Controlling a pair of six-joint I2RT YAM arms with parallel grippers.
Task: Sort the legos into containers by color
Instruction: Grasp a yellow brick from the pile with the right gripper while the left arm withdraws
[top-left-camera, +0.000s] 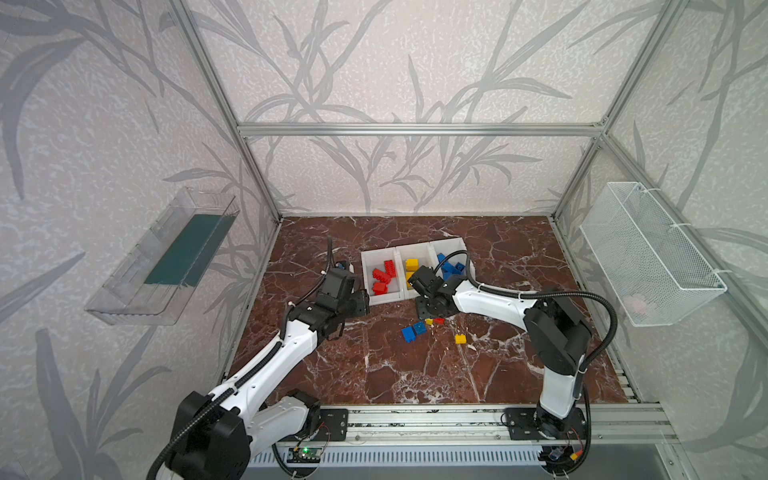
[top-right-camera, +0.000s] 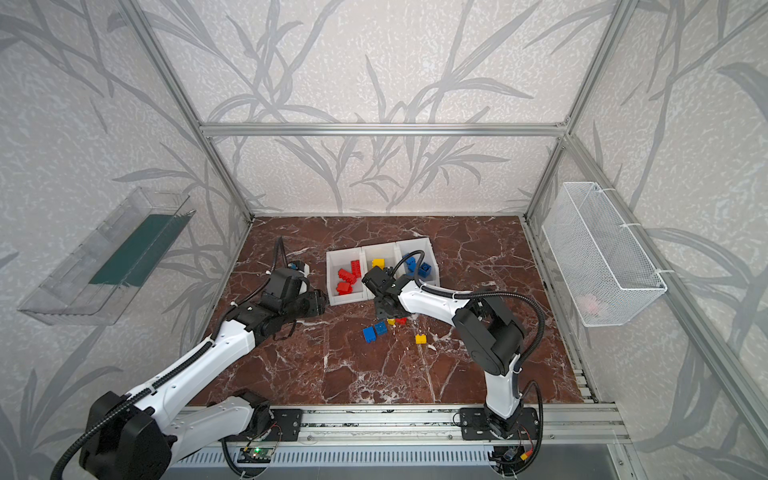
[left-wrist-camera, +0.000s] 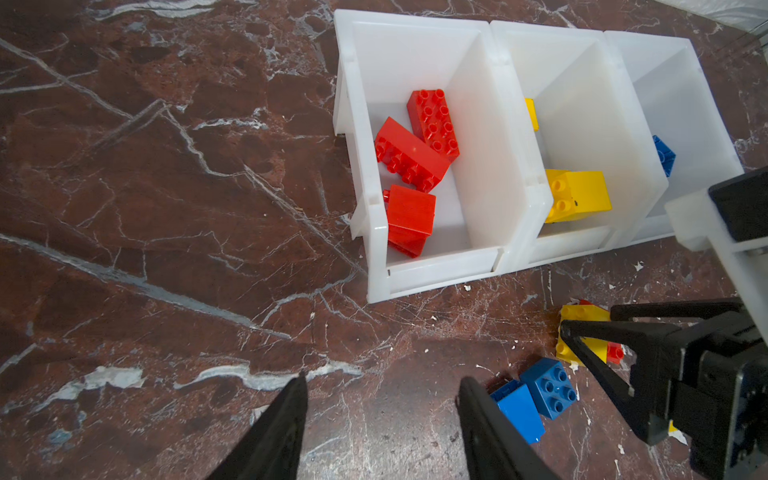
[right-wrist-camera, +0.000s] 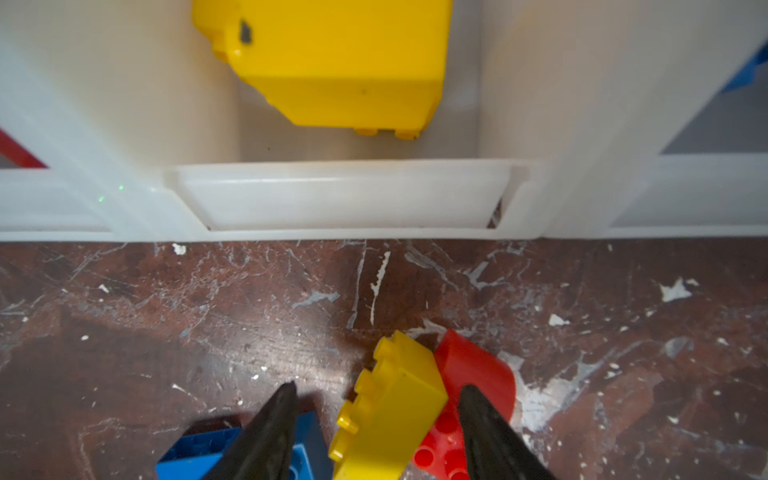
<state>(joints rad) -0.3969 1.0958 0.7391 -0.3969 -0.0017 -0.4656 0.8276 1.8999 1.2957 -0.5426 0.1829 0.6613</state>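
Both apart, left end effector (left-wrist-camera: 383, 377) and right end effector (right-wrist-camera: 377, 385) overhang scuffed marble (top-left-camera: 415, 374) amid leaf-patterned walls (top-left-camera: 415, 62).

The right arm (top-left-camera: 490, 301) hides the near half of the middle white plastic bin (top-left-camera: 415, 250) in both top views; a pale pink thing (top-left-camera: 638, 304) in the white wire basket (top-left-camera: 656, 249) is blurred.

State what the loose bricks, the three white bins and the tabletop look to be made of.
Bricks: hard moulded plastic, glossy; sharp studs and bright highlights. Bins: white plastic, slightly translucent, satin; thin moulded walls. Tabletop: looks like red-brown marble, though white chips and scratches suggest a printed film instead.
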